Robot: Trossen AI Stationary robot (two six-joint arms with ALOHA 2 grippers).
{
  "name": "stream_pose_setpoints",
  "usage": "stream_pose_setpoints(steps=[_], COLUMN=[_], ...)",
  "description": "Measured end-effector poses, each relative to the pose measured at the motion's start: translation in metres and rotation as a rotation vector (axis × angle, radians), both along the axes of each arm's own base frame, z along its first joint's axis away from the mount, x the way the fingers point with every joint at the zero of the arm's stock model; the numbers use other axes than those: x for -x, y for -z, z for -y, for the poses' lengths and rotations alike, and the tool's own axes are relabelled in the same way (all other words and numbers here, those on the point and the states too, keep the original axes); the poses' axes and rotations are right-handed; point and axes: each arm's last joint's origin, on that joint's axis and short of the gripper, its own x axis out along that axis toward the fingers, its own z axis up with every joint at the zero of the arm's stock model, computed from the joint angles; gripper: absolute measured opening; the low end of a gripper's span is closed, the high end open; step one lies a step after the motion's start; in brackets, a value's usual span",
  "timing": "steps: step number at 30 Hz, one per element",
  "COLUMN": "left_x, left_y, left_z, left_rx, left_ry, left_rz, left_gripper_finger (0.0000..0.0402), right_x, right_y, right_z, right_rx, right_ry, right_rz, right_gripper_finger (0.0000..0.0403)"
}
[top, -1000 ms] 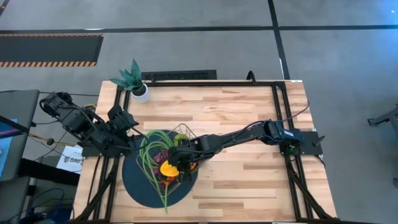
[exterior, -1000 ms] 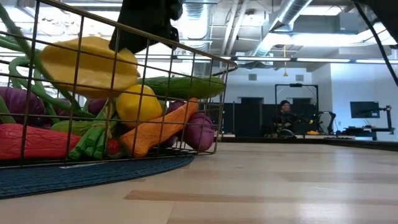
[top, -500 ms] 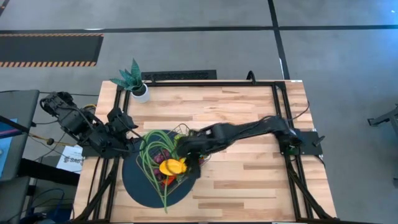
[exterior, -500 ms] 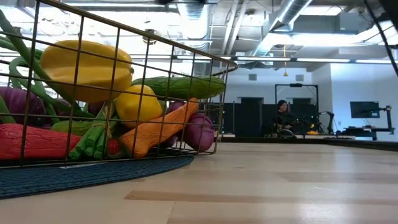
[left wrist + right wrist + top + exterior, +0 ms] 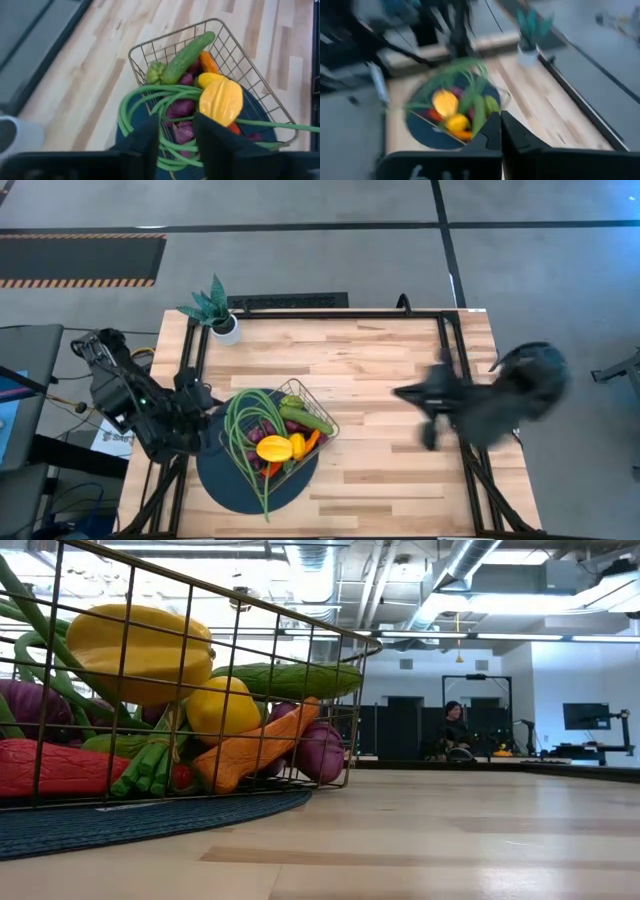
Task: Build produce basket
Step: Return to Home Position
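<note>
Grey floor [image 5: 300, 265] crossed by dark seams; hazard-striped mat [image 5: 80, 258] at upper left. Low view: exposed ceiling ducts [image 5: 455, 570], strip lights [image 5: 530, 636], white wall [image 5: 600, 675], monitor [image 5: 585, 716], person [image 5: 455, 728] seated (far back, at desk).

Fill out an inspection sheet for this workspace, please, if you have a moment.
Surface: wooden table, no spills seen.
Job's things: wire basket on a round mat, full; starfruit on top, cucumber behind it, beans trailing over the rim.
Clutter: potted plant at the far left corner.
Pincers: left pincer open, empty, by the basket; right pincer shut, empty, near the right edge.
Cables: loops on the left arm.
Surroundings: person far behind; striped floor strip.
</note>
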Motion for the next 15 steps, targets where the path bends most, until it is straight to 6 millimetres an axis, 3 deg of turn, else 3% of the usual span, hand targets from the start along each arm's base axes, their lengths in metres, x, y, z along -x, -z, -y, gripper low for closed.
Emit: stream_pose_setpoints(steps=[3, 5, 10, 15], left_x=[0.000, 0.004, 0.022, 0.043], left_y=[-0.001, -0.005, -0.018, -0.027], left_z=[-0.002, -0.007, -0.031, -0.055], left_rx=[-0.048, -0.079, -0.089, -0.066], left_ry=[0.020, 0.026, -0.012, -0.050], left_rz=[0.017, 0.051, 0.171, 0.304], left_gripper_finger=[0.0037, 0.0011, 0.0002, 0.0000], right_x=[0.041, 0.060, 0.089, 0.099], right_y=[-0.017, -0.023, -0.029, -0.028], right_z=[-0.004, -0.005, -0.007, -0.016], right_rx=[0.008, 0.027, 0.068, 0.094], right_ry=[-0.031, -0.053, -0.105, -0.173], right_rz=[0.131, 0.187, 0.265, 0.266], right_gripper_finger=[0.0004, 0.0003, 0.0002, 0.0001])
